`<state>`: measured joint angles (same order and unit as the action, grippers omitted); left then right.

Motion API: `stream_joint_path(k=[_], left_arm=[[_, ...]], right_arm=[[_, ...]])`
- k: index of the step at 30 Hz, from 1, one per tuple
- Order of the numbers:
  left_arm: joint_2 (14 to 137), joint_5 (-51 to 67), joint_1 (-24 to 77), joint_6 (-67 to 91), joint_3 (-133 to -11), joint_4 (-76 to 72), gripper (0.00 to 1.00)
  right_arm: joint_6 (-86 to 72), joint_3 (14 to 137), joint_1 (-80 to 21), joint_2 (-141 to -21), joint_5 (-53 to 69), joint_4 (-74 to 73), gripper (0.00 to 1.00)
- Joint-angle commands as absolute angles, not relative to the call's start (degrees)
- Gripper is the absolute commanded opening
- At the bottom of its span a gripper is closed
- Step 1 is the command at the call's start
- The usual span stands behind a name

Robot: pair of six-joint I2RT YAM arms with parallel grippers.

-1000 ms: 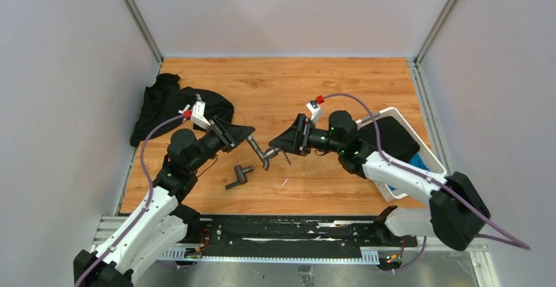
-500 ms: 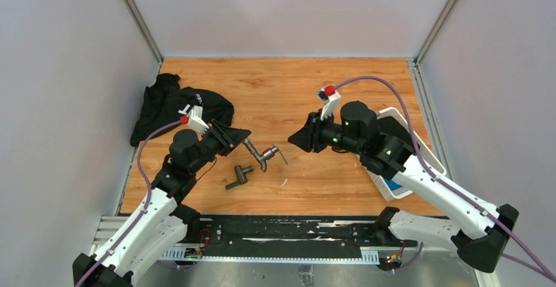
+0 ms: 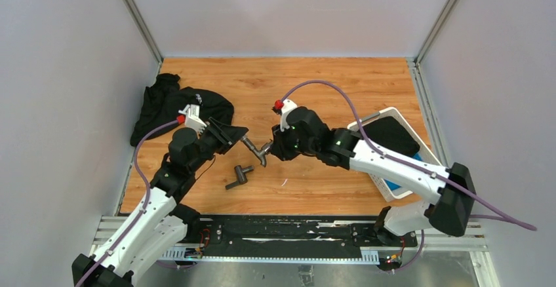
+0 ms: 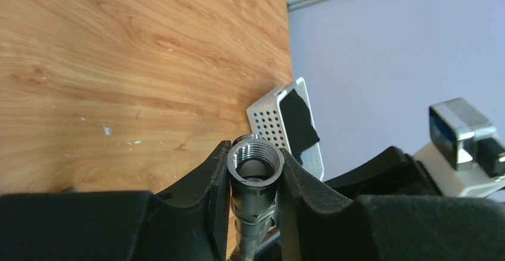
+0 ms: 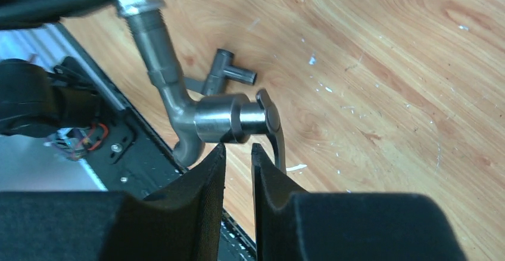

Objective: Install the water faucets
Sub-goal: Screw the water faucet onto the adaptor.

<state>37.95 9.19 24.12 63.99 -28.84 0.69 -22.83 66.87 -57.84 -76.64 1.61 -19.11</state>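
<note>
Top external, from the left: one black cloth (image 3: 177,107), then my left claw (image 3: 244,137), clamped on the threaded pipe end of the faucet (image 5: 217,119) and holding it above the wooden table (image 3: 315,84). One T-shaped fitting (image 3: 240,174) lies loose just below. My right claw (image 5: 238,154) backed off half a second ago. It is now back under the valve body, pinched to a slit with nothing visibly between its pads. I judge I'm set to nudge the lever handle (image 5: 277,145), not grip it. Count: two faucet pieces, two black cloths, one white basket (image 3: 429,149) far right.
</note>
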Motion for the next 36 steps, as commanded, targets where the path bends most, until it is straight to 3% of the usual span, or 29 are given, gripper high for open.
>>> stream_joint_path(k=[1, 6, 9, 18, 22, 26, 28, 36], left_arm=[[36.8, 9.3, 24.3, 66.2, -31.2, -1.3, 0.0], [35.9, 8.6, 24.3, 66.4, -31.5, -0.7, 0.0], [35.5, 7.5, 24.3, 66.4, -32.2, 1.5, 0.0], [40.6, 4.6, 24.3, 68.5, -42.1, 19.8, 0.0], [45.5, 10.3, 24.2, 71.3, -44.1, 21.3, 0.0], [46.2, 11.2, 24.2, 72.9, -43.7, 20.2, 0.0], [46.1, 11.3, 24.2, 73.1, -43.6, 20.0, 0.0], [46.5, 12.8, 24.1, 76.3, -40.9, 16.4, 0.0]], right_arm=[[-21.1, 66.8, -58.0, -82.5, -4.3, -18.0, 0.21], [-19.4, 71.1, -58.0, -82.9, -1.9, -22.9, 0.24], [-15.2, 68.2, -58.2, -77.2, -2.8, -21.0, 0.38], [24.0, 35.1, -69.4, -54.0, -6.6, 19.7, 0.72], [35.0, 34.3, -72.1, -53.3, -11.4, 20.0, 0.74], [47.0, 29.4, -75.9, -52.9, -15.3, 32.4, 0.76], [50.8, 29.4, -77.0, -54.9, -18.1, 35.3, 0.81], [65.2, 31.6, -79.8, -65.3, -22.1, 39.0, 0.84]])
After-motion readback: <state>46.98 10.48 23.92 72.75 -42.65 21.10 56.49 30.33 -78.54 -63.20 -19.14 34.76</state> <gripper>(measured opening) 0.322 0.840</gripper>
